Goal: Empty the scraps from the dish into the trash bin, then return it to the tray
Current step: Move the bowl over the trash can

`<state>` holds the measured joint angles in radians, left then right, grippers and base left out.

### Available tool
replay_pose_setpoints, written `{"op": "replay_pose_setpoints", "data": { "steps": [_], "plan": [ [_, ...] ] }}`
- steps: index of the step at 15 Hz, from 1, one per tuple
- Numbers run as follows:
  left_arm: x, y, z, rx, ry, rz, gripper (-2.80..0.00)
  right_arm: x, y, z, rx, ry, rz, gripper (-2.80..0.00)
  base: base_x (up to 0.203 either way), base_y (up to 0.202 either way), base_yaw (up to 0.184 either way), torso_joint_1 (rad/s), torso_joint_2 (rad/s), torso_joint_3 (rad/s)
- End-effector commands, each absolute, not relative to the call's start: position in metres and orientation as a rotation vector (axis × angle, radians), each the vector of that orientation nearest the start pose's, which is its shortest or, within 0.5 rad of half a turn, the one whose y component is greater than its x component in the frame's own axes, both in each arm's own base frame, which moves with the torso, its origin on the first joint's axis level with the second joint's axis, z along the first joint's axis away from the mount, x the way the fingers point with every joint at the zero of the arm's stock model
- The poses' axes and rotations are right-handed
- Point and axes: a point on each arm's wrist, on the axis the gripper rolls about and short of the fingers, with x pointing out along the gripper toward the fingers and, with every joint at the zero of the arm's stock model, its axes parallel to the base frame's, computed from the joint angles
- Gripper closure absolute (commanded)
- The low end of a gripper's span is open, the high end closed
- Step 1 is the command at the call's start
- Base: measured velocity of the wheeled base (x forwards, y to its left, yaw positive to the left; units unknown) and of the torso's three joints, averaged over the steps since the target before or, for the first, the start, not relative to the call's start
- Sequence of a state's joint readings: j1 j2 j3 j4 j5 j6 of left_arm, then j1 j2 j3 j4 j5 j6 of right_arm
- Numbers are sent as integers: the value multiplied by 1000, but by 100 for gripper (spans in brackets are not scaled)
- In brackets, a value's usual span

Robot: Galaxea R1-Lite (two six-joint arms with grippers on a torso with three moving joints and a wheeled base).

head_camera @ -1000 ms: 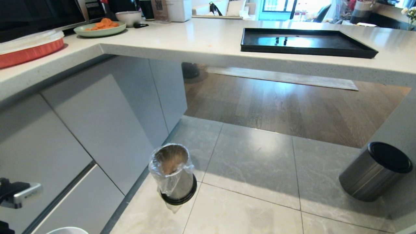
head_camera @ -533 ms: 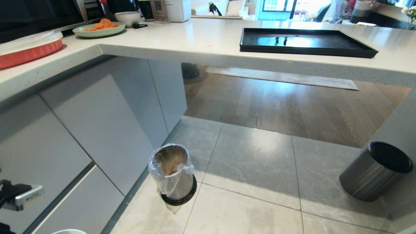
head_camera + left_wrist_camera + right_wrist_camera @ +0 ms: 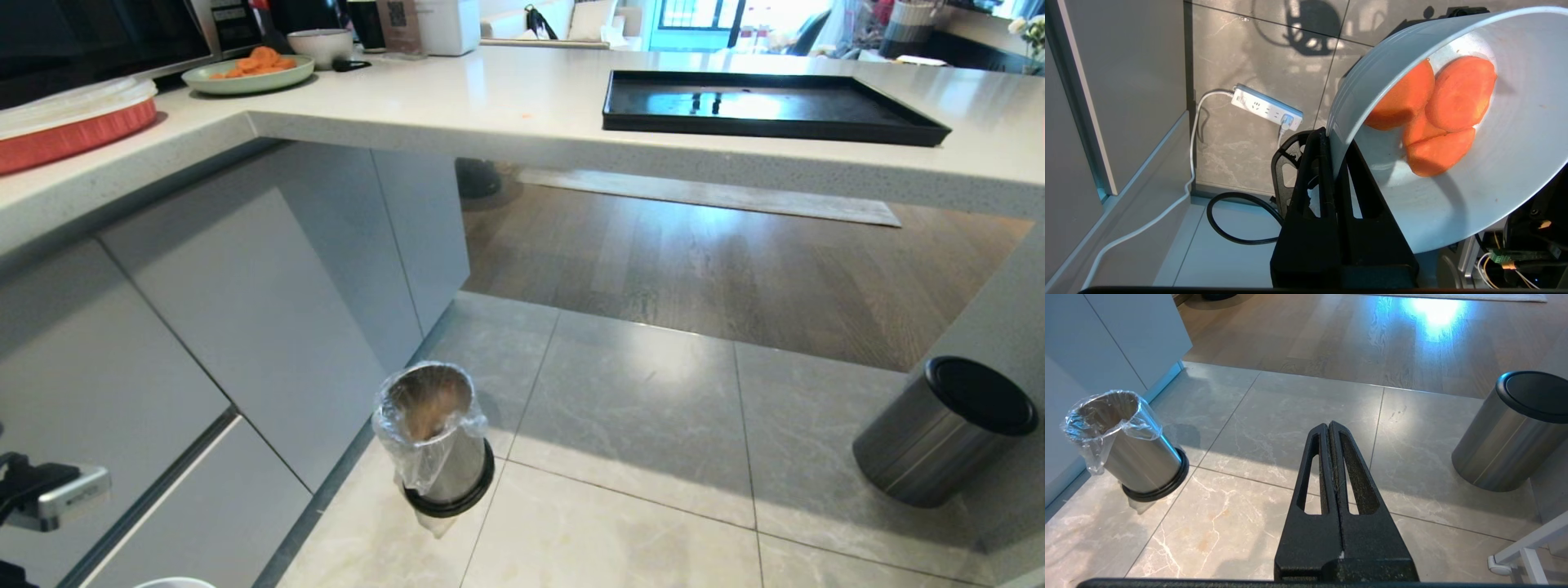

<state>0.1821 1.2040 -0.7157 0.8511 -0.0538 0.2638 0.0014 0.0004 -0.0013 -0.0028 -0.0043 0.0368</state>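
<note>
My left gripper (image 3: 1331, 136) is shut on the rim of the dish (image 3: 1494, 196), a pale blue bowl held tilted low over the floor beside the cabinets. The scraps (image 3: 1457, 94), orange carrot slices, lie together inside it. In the head view only a sliver of the dish's rim (image 3: 175, 582) shows at the bottom left. The trash bin (image 3: 437, 441), shiny metal with a clear liner, stands open on the tiles to the right of it and apart from it. The black tray (image 3: 816, 110) lies bare on the counter. My right gripper (image 3: 1329, 425) hangs shut and holds nothing; the trash bin (image 3: 1126, 445) is off to its side.
A larger dark-grey cylinder (image 3: 939, 433) with a black top stands on the floor at the right. A white power strip (image 3: 1267, 107) and cables lie by the cabinet base. On the counter are a green plate of orange slices (image 3: 249, 72) and a red dish (image 3: 73, 122).
The left wrist and the dish's rim sit where they were at the head view's bottom left. The grip on the dish is the same, and the right arm has kept still.
</note>
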Motion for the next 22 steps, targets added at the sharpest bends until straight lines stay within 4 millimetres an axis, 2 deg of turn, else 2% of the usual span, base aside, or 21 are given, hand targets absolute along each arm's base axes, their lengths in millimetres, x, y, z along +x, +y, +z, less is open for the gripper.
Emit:
{"op": "replay_pose_setpoints", "data": {
  "steps": [1, 13, 22],
  "plan": [
    [104, 18, 165, 66, 1336, -69, 0, -23, 0, 76, 37, -5, -3, 0, 0, 0, 0, 0, 0, 0],
    [102, 18, 166, 68, 1328, -66, 0, -23, 0, 76, 37, -3, -2, 0, 6, 0, 0, 0, 0, 0],
    [101, 17, 165, 67, 1333, -68, 0, -23, 0, 76, 37, -5, -3, 0, 182, 0, 1, 5, 3, 2]
  ]
}}
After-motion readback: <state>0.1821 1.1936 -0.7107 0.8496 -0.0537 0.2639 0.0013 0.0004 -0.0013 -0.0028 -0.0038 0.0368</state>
